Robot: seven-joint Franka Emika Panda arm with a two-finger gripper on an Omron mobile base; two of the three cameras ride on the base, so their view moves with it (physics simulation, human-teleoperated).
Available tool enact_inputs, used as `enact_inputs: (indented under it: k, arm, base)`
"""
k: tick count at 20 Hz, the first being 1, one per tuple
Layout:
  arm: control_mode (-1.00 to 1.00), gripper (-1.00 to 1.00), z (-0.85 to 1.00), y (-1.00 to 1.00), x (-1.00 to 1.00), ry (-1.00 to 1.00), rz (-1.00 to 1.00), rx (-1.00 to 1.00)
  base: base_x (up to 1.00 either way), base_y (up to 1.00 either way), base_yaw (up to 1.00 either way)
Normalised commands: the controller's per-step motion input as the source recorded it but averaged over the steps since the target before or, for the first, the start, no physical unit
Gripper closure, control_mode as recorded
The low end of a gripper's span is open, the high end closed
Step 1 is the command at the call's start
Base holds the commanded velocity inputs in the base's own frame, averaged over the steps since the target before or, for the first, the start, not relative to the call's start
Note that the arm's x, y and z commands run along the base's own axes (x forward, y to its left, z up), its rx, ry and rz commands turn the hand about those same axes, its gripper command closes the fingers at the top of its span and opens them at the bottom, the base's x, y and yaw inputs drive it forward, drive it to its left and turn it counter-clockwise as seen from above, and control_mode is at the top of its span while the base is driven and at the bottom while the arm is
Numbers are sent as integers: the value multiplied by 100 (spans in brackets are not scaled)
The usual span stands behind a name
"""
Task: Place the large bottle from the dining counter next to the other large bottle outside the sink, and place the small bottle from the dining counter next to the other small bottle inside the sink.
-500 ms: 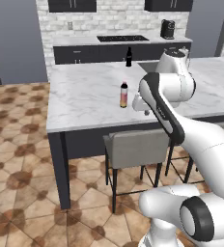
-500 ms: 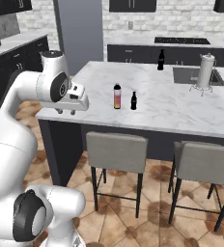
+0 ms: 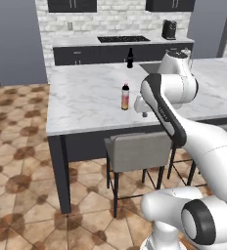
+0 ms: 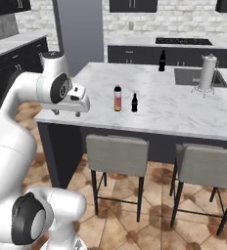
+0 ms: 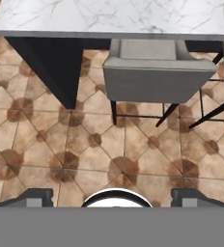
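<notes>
Two bottles stand on marble worktop (image 4: 184, 112), well beyond jaws: pink-orange large bottle (image 4: 117, 98) with small dark bottle (image 4: 134, 103) just beside it. Arm bent at elbow, gripper (image 4: 66, 114) pointing down at floor, short of near worktop edge and grey stool (image 5: 155, 72). Jaws wide open, empty. All-dark large bottle (image 4: 162, 61) stands near sink (image 4: 189, 76), far side.

A tall pink-to-orange bottle (image 4: 117, 98) with a dark cap stands upright on the white marble table (image 4: 174, 110), just beside a small dark bottle (image 4: 134, 103), also upright. An all-dark tall bottle (image 4: 162, 61) stands at the far edge, near the dark sink (image 4: 188, 76) and its grey faucet (image 4: 207, 72).
</notes>
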Motion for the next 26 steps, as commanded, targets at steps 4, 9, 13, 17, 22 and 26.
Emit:
enact_inputs:
  k: [4,9,13,17,22,26]
  arm:
    - [100,-100,0,0,0,0,0,0]
    - [100,-100,0,0,0,0,0,0]
    - [100,-100,0,0,0,0,0,0]
    - [100,-100,0,0,0,0,0,0]
    - [100,-100,0,0,0,0,0,0]
    - [100,-100,0,0,0,0,0,0]
  base:
    - [42,-4,-4]
    - [41,0,-4]
    - [40,0,-4]
    - [40,0,-3]
    - [45,0,-3]
    - [43,0,-3]
